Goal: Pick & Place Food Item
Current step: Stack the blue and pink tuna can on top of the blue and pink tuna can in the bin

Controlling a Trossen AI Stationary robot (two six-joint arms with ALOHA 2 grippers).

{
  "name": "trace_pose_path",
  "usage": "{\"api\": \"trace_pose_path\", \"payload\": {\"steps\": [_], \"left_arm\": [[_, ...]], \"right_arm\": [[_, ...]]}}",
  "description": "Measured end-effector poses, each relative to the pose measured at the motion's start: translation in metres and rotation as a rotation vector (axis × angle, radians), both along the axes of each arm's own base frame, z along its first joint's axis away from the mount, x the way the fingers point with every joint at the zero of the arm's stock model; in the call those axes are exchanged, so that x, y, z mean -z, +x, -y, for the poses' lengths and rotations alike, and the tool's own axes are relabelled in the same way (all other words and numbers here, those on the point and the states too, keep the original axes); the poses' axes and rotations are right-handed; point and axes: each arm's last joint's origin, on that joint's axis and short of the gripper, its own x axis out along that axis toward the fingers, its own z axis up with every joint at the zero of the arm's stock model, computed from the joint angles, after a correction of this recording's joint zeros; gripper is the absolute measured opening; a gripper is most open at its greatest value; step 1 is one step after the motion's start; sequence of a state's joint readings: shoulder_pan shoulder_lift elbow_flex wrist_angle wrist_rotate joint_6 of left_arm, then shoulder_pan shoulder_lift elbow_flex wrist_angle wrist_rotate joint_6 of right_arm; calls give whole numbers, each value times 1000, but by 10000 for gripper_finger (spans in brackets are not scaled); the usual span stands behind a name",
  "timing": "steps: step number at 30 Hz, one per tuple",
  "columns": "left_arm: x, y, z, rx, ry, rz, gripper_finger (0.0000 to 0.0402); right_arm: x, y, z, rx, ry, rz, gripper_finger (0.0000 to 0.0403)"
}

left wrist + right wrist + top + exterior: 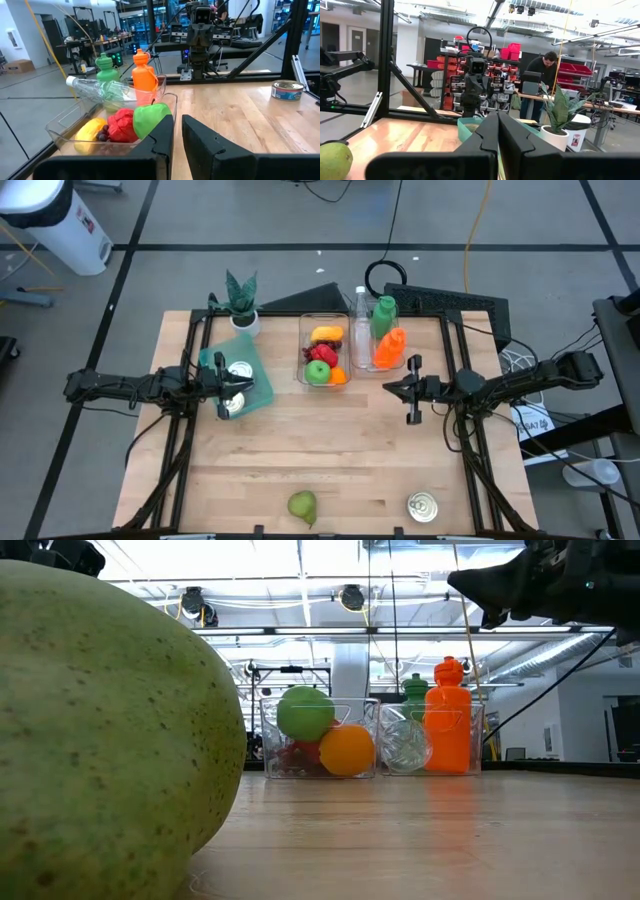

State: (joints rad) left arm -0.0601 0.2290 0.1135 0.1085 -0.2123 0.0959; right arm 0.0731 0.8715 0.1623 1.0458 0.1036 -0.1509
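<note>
A green pear (302,505) lies on its side on the wooden table near the front edge; it fills the left of the low view (100,730) and shows in the right wrist view (334,160). A clear bin (301,345) at the back centre holds an apple, a banana, an orange and red fruit. My left gripper (246,385) is shut and level at the table's left, above a teal tray. My right gripper (389,389) is shut at the table's right, tipped slightly upward. Both are far from the pear.
A second clear bin (403,358) with orange, green and clear bottles stands right of the fruit bin. A tin can (422,507) sits at the front right. The teal tray (258,385) with cans and a potted plant (242,298) stand at the back left. A person (542,67) stands in the room behind.
</note>
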Motion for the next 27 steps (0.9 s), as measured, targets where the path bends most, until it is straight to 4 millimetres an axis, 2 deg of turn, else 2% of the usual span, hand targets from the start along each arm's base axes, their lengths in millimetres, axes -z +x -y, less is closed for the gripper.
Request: {"api": "trace_pose_path", "payload": {"steps": [6, 11, 22, 27], "left_arm": [[1, 0, -1, -24, -45, -2, 49], [1, 0, -1, -20, 4, -7, 49], [1, 0, -1, -43, -2, -7, 49], [1, 0, -1, -43, -18, -4, 49]], "right_arm": [[0, 0, 0, 6, 10, 0, 1], [2, -4, 2, 59, 10, -59, 0], [1, -30, 4, 45, 80, -144, 0], [1, -35, 4, 44, 84, -148, 0]]}}
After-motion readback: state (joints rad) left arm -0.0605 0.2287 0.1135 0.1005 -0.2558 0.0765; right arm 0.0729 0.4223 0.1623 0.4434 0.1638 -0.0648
